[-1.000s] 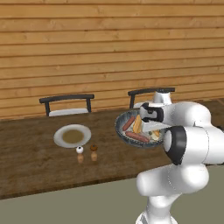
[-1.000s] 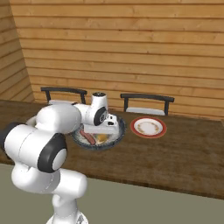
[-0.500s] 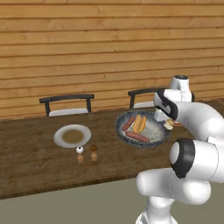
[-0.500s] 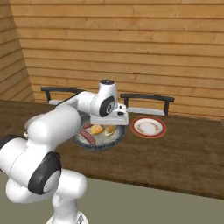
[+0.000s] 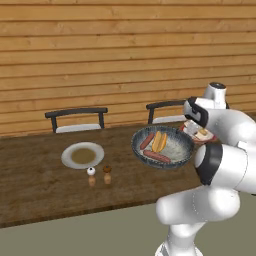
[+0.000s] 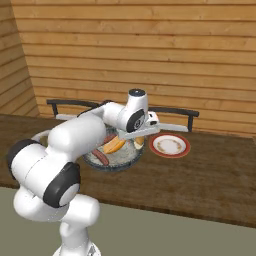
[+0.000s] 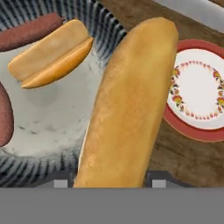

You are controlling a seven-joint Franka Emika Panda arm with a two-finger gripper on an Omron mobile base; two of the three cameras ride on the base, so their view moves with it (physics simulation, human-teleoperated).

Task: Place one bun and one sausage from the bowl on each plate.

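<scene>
Hand holds a bun lengthwise above bowl rim; red-rimmed plate just beside (floral border). Carry level, centre over plate, lower, then release.

Left base view from behind the arm's left, facing forward and down, bowl toward 3 o'clock, right base view mirrors it, sharing table and bowl, hand view close above bowl rim.

bowl: dark rim, on table, holds one bun, two sausages
held bun: I have it lifted between bowl and red-rimmed plate
pale plate: apart, left
</scene>
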